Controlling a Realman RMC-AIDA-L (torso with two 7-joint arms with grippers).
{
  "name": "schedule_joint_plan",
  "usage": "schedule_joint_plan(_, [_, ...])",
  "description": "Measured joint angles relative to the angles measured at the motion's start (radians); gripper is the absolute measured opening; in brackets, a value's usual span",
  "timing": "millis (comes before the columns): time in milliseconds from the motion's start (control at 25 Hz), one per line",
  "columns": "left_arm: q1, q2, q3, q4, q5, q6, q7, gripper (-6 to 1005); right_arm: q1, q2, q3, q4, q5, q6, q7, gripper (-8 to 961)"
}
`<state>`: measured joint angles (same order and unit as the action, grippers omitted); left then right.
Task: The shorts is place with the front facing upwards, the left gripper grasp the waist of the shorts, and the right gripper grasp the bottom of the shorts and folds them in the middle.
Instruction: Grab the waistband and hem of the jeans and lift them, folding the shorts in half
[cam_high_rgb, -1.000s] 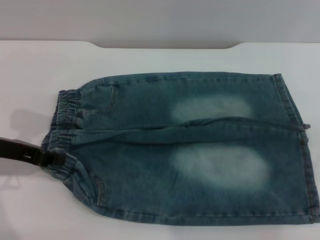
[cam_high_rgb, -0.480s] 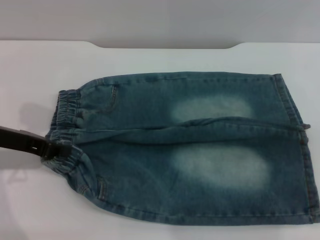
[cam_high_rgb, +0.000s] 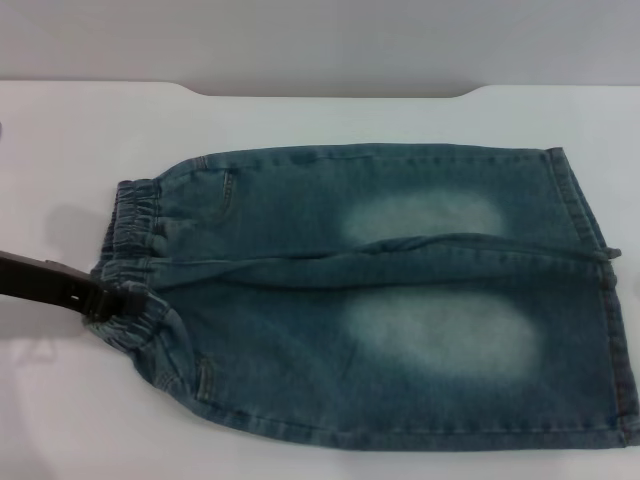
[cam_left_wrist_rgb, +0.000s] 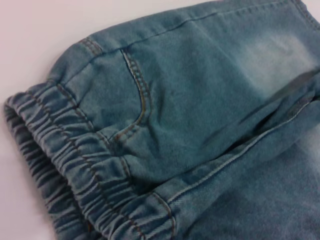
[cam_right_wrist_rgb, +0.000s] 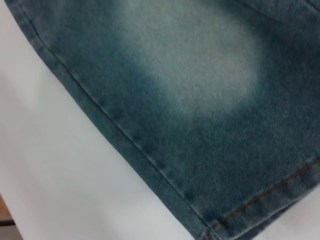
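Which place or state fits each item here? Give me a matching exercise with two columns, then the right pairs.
Things:
1. the waist
2. the bottom of the shorts
3. the left gripper
4. pale faded patches

Places or states:
A. straight stitched edge on the robot's right
B. at the gathered band, on the robot's left
C. mid-leg, one on each leg
D. ruffled elastic edge on the robot's left

Pairs: 1-D, 2-A, 3-B, 4-C

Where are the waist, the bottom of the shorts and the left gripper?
the waist (cam_high_rgb: 135, 215): head view, on the gathered elastic band.
the bottom of the shorts (cam_high_rgb: 615, 330): head view, on the stitched leg hem.
the left gripper (cam_high_rgb: 100, 298): head view, on its tip at the waist.
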<state>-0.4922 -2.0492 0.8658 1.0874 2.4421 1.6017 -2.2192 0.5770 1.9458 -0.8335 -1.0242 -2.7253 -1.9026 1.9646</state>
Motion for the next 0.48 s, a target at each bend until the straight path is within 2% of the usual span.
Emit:
schedule_joint_plan(200, [0.005,0.0,0.006,-0.002,0.0,-0.007,0.0,61,0.012,0.029,-0.007,0.002,-0.039,0.009,0.001,489])
schedule_joint_plan(480, [0.006,0.0,0.005,-0.003,0.0,-0.007,0.0,63,0.021,0.039,-0.025,0.022,-0.057,0.01,0.01,488])
